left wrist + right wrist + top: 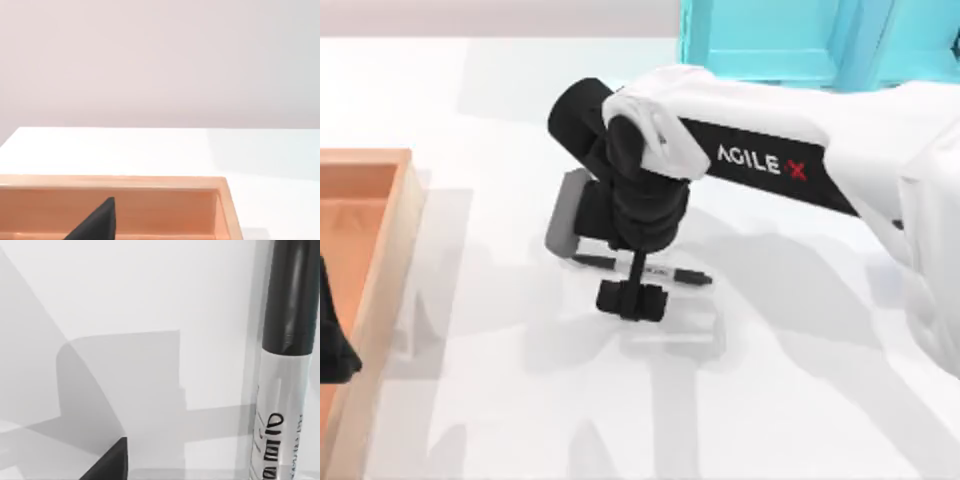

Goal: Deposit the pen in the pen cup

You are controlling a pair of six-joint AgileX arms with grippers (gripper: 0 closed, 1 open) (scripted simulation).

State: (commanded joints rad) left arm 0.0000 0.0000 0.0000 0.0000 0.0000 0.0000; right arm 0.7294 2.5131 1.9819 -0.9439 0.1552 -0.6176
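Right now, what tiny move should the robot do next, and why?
Probably lower the right gripper a little so its jaws straddle the pen, then close. The pen lies flat on the table under the gripper, not yet lifted. The left gripper rests over the wooden tray.

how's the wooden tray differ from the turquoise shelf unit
The wooden tray is orange-brown and lies low at the table's left edge; the turquoise shelf unit stands at the far side, right of centre. The left gripper sits over the tray; the right arm crosses in front of the shelf unit, its right gripper over the pen. Both rest on the white table.
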